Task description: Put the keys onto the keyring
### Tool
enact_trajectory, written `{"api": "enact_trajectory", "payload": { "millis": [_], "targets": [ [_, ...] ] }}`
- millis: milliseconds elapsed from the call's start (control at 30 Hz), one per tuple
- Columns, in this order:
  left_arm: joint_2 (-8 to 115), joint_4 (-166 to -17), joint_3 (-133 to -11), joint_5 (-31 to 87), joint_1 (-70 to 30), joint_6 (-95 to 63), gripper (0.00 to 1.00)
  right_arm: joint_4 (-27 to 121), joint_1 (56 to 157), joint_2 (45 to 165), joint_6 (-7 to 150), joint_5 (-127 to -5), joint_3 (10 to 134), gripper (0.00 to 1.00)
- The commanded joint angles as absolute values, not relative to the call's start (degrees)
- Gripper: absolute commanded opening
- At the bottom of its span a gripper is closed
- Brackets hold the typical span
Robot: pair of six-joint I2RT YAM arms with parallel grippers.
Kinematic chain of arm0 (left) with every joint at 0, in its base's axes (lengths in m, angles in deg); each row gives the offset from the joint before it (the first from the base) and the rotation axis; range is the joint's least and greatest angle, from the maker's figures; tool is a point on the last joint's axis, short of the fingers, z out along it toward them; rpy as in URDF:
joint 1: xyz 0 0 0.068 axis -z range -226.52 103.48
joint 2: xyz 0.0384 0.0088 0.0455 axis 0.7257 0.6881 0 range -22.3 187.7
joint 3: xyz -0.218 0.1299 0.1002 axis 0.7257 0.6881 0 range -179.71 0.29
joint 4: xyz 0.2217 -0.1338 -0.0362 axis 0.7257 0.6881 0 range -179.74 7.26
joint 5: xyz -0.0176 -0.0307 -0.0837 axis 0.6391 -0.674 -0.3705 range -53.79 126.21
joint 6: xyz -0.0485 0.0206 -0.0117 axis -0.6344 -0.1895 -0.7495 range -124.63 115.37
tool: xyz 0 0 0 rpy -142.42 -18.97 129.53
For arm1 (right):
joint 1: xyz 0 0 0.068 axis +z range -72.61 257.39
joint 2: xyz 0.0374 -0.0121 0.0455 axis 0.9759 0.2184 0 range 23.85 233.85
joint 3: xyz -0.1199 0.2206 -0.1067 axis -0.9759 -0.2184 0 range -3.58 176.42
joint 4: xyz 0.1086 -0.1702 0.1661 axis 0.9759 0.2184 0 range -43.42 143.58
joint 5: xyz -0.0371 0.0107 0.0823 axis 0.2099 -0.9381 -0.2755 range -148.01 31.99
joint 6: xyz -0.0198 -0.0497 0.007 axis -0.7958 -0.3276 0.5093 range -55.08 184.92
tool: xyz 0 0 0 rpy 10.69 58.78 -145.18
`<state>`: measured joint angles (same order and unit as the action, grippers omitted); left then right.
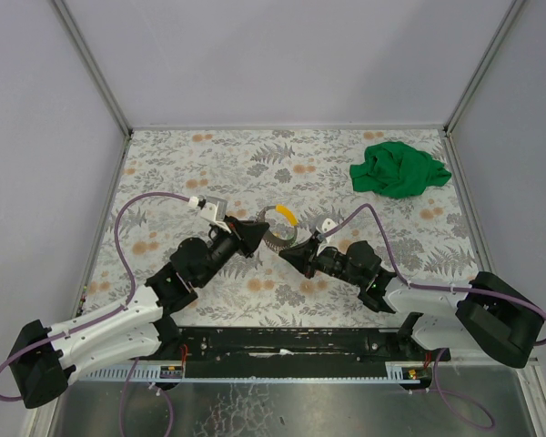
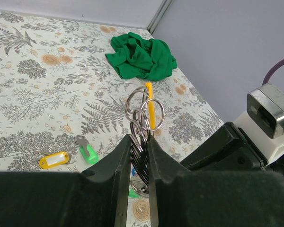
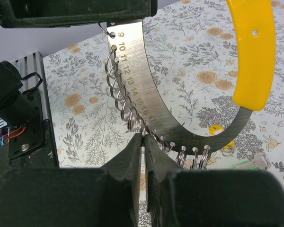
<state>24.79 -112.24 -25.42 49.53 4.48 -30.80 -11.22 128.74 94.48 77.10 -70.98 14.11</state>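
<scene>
The keyring (image 1: 275, 221) is a curved grey metal band with numbered holes, a yellow end (image 3: 253, 52) and several silver split rings (image 2: 141, 113) hanging from it. My left gripper (image 2: 139, 139) is shut on the band and rings and holds them above the table. My right gripper (image 3: 143, 137) is shut on one split ring at the band's lower edge (image 3: 146, 101). In the top view the two grippers (image 1: 259, 235) (image 1: 287, 250) meet at mid-table. A yellow-tagged key (image 2: 53, 159) and a green-tagged key (image 2: 86, 150) lie on the table below; both also show in the right wrist view (image 3: 217, 130) (image 3: 244, 164).
A crumpled green cloth (image 1: 400, 168) lies at the back right, also in the left wrist view (image 2: 142, 56). The floral tablecloth (image 1: 209, 155) is bounded by grey walls. A black rail (image 1: 282, 341) runs along the near edge.
</scene>
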Motion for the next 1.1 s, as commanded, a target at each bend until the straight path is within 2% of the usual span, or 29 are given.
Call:
{"api": "enact_trajectory", "payload": {
  "millis": [0,233,500,1067],
  "targets": [
    [24.7,-114.9,-27.4,49.7,4.7,-32.1,0.0,-15.7,129.4,93.2,75.5,-70.8,15.3,0.09],
    [24.0,-112.9,-28.1,50.6,4.8,-32.2,0.0,-11.6,129.5,90.7,72.1,-69.8,14.5,0.01],
    [24.1,-108.2,-30.3,50.6,4.8,-33.3,0.0,-2.7,129.6,87.1,65.7,-69.9,15.0,0.01],
    [23.9,-106.4,-32.2,47.5,4.7,-35.1,0.0,0.4,130.0,88.3,63.2,-71.3,18.0,0.12]
  ]
}}
